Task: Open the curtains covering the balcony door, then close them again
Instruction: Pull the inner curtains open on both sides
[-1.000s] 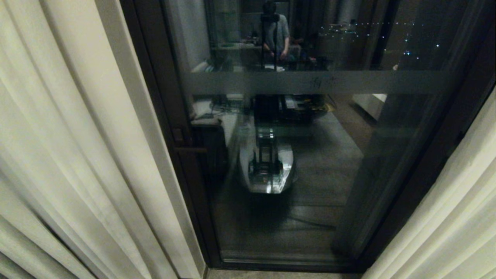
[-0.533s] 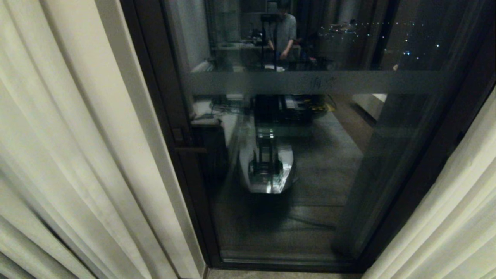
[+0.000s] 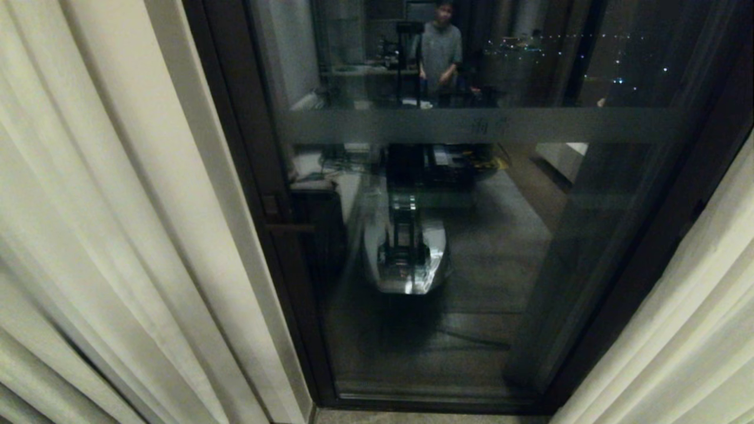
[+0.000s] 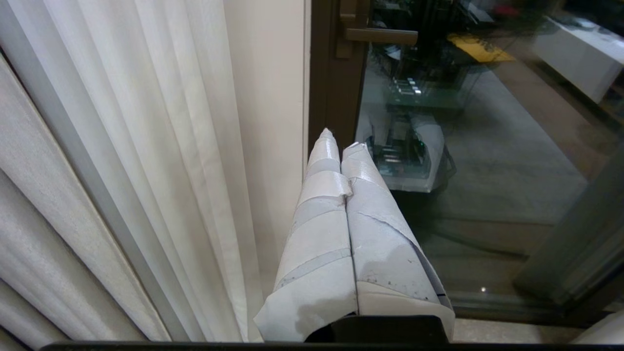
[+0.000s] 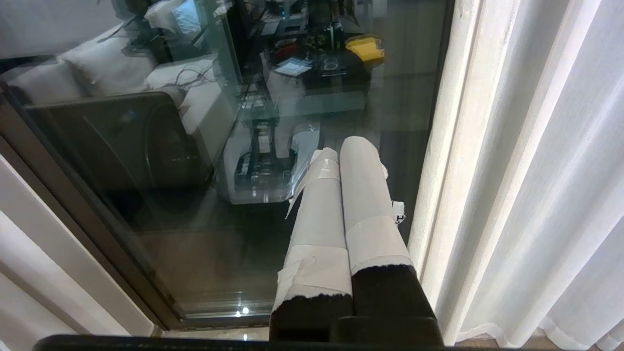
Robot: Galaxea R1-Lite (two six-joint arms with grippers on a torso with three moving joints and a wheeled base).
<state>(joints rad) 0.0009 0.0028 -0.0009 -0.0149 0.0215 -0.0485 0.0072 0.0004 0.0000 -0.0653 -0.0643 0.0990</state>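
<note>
The left gripper (image 4: 341, 144) has its taped fingers (image 4: 321, 214) pressed flat together with nothing between them; its tips hang in the air in front of the door (image 3: 471, 235), just beside the inner edge of the left curtain (image 4: 161, 161) but not touching the cloth. The right gripper (image 5: 343, 146) is the same — fingers (image 5: 363, 195) closed on each other, empty, tips before the glass and near the right curtain (image 5: 536, 161), apart from it. Neither arm shows in the head view. Over the last second nothing of the work has shifted: both panels hang in the same folds, drawn back to either side, and the dark-framed door with its frosted band (image 3: 483, 125) stands bare between them. The only change is in the reflection, where a person (image 3: 442, 50) has stepped a little to the right and straightened up. For the task I judge this a pause: the curtains stand open, so the first half looks done, and the closing is yet to start — each gripper would need to part its fingers or hook a curtain edge to draw it back across the glass
</note>
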